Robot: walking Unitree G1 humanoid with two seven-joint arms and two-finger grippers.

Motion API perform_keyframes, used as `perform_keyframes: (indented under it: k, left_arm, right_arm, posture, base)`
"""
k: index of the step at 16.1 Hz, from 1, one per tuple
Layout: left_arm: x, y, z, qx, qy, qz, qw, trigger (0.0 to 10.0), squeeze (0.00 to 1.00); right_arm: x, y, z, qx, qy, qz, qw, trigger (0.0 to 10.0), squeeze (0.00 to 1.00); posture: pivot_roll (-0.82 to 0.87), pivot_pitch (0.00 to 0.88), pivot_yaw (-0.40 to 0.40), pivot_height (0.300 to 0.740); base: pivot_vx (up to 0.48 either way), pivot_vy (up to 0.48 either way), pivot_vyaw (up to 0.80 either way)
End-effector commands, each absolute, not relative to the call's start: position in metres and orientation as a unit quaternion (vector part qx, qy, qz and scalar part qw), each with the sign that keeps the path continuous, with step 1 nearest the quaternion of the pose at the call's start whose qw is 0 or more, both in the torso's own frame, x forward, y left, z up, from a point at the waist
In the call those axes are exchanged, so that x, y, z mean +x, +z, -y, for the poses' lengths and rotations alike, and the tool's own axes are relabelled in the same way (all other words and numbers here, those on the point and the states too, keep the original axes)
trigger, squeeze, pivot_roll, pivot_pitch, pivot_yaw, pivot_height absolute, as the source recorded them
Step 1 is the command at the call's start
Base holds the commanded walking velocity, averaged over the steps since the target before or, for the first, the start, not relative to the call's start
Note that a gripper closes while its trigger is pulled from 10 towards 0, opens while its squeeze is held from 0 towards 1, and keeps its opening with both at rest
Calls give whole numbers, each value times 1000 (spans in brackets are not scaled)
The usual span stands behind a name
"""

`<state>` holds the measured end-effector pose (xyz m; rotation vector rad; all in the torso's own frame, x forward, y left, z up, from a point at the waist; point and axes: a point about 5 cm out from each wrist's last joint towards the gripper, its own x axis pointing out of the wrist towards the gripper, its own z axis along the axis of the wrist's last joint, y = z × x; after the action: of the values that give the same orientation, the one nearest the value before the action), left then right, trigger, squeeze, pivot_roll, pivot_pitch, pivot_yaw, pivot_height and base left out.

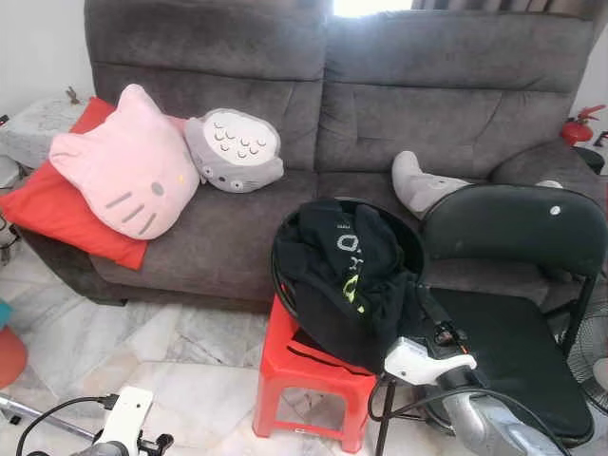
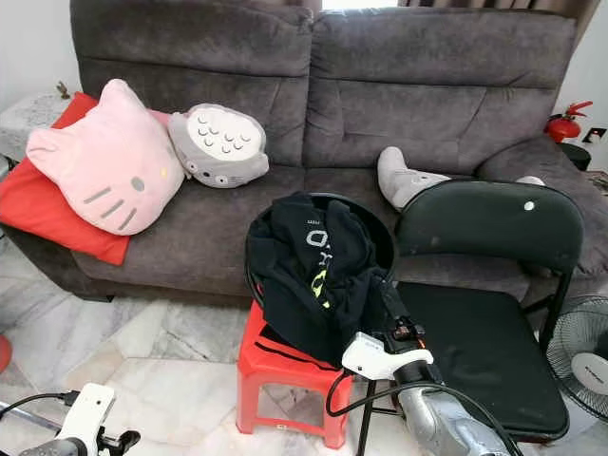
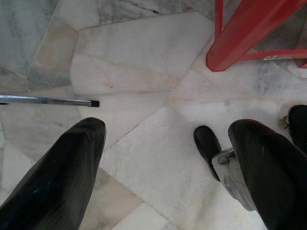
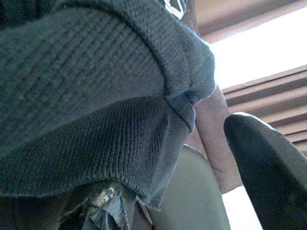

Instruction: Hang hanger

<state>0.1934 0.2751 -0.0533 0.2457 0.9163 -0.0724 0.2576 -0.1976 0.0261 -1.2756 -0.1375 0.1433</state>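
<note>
My right gripper reaches up into the black garment heaped in the basket on the red stool; its grip I cannot tell. My left gripper hangs open over the floor.

Grey sofa, plush cushions, a stool and a chair on marble.

Across the back runs a grey fabric sofa; on its left seat a pink cat-face cushion leans against a red pillow, with a grey round plush toy touching the pink one's right side. On the right seat lies a pale grey plush piece. In front, a red plastic stool stands on the white marble floor, just beside a black folding chair. At far right, a red fire extinguisher and, lower, a fan's wire grille.
</note>
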Motion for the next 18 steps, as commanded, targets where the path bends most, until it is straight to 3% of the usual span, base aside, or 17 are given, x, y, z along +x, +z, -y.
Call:
perform_keyframes:
  k: [1,8,9,10,11,18]
  left_arm:
    - [191,-54,-277,119,-31,-446,886,10000,0]
    - [190,-54,-277,118,-30,-446,887,10000,0]
    - [190,-54,-277,118,-30,-446,887,10000,0]
    - [190,-55,-277,118,-30,-446,887,10000,0]
    - [190,-55,-277,118,-30,-446,887,10000,0]
    - [190,-55,-277,116,-30,-446,887,10000,0]
  right_arm:
    - [259,26,198,-596,73,61,798,0,0]
    - [263,28,198,-598,77,62,796,0,0]
    - [264,29,198,-598,76,64,795,6314,0]
    - [265,29,198,-598,76,65,795,6314,0]
    - [266,33,200,-598,69,69,795,10000,0]
    - [272,61,207,-592,34,104,798,10000,0]
  posture:
    - [-140,0,-12,740]
    - [-138,0,-12,740]
    - [-138,0,-12,740]
    - [-140,0,-13,740]
    - [-139,0,-13,740]
    - [-147,0,-14,740]
  base:
    - [0,0,0]
    - [0,0,0]
    - [0,0,0]
    - [0,0,0]
    - [0,0,0]
    - [0,0,0]
